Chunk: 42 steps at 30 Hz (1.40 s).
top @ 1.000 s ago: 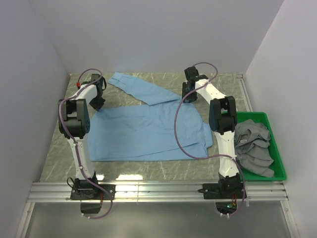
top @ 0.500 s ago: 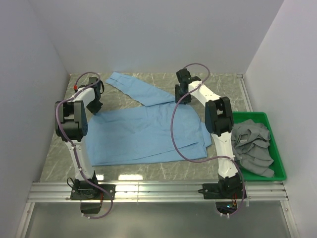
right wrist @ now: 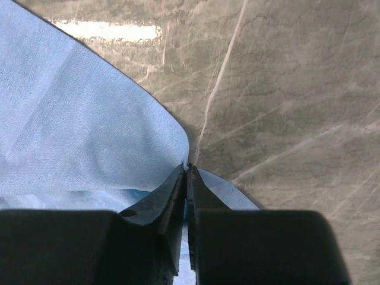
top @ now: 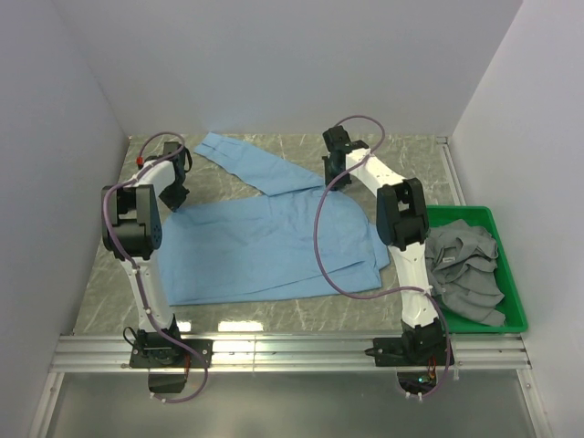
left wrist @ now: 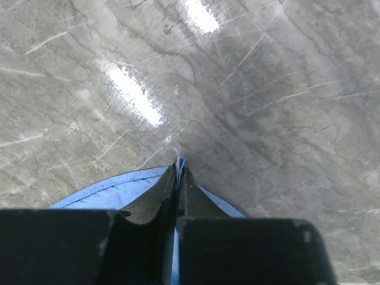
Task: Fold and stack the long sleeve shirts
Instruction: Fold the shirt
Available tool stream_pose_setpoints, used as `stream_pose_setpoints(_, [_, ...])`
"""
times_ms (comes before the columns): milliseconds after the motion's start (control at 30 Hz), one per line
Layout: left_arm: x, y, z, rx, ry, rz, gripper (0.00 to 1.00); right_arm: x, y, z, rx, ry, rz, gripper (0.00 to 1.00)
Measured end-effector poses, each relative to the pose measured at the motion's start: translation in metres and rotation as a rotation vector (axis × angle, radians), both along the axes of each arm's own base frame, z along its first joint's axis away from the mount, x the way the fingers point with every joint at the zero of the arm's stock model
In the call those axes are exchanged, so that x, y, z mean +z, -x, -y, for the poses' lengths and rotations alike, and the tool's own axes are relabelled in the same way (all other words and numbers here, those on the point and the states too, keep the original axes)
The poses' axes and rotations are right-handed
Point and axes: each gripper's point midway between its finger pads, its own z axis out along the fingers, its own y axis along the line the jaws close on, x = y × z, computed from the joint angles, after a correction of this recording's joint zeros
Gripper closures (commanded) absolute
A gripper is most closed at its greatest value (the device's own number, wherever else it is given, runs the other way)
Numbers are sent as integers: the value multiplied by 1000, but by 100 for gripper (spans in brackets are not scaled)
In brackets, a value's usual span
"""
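Two robot arms work a light blue shirt (top: 274,245) spread flat across the middle of a grey marble table (top: 301,312), seen from above and behind their bases. The shirt's body fills the centre of the tabletop, while one long sleeve (top: 255,162) runs from the upper right of the body out toward 11 o'clock, lying flat on the stone near the back wall. At 9 o'clock of the shirt, the left gripper (top: 172,194) is down at the cloth's left edge; its wrist camera shows the two dark fingers (left wrist: 155,199) pressed together with a thin fold of blue cloth pinched between their tips, a sliver of it poking out past them, and bare marble beyond. At about 1 o'clock of the shirt, where the sleeve meets the body, the right gripper (top: 331,176) reaches down to the fabric; its wrist camera shows its jaws drawn together on a curved edge of the blue cloth, with the shirt spreading away toward 10 o'clock and veined stone toward 2 o'clock. Purple cables (top: 321,246) loop from both arms, the right one trailing over the shirt's right side. At 4 o'clock on the table, just beside the right arm, a green tray (top: 516,294) holds a rumpled heap of grey garments (top: 467,269); what kind they are cannot be told. White walls (top: 292,64) close in the table on three sides, and an aluminium rail (top: 292,351) runs along the near edge at 6 o'clock, carrying both bases.
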Motion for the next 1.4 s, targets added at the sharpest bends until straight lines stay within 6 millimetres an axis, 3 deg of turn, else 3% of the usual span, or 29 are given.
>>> stream_pose_setpoints(100, [0, 0, 0, -6, -2, -10, 99, 1, -4, 4, -3, 7, 11, 100])
stream_pose_setpoints(433, [1, -1, -1, -11, -7, -25, 99, 7, -15, 24, -24, 11, 56, 100])
stream_pose_setpoints(767, [6, -3, -4, -4, -21, -19, 99, 54, -25, 21, -19, -29, 171, 100])
stream_pose_setpoints(967, [8, -4, -6, 3, -19, -11, 99, 61, -13, 30, -56, -64, 189, 100])
stream_pose_setpoints(1400, [52, -20, -7, 3, 14, 137, 99, 61, -8, 39, -140, -153, 214, 100])
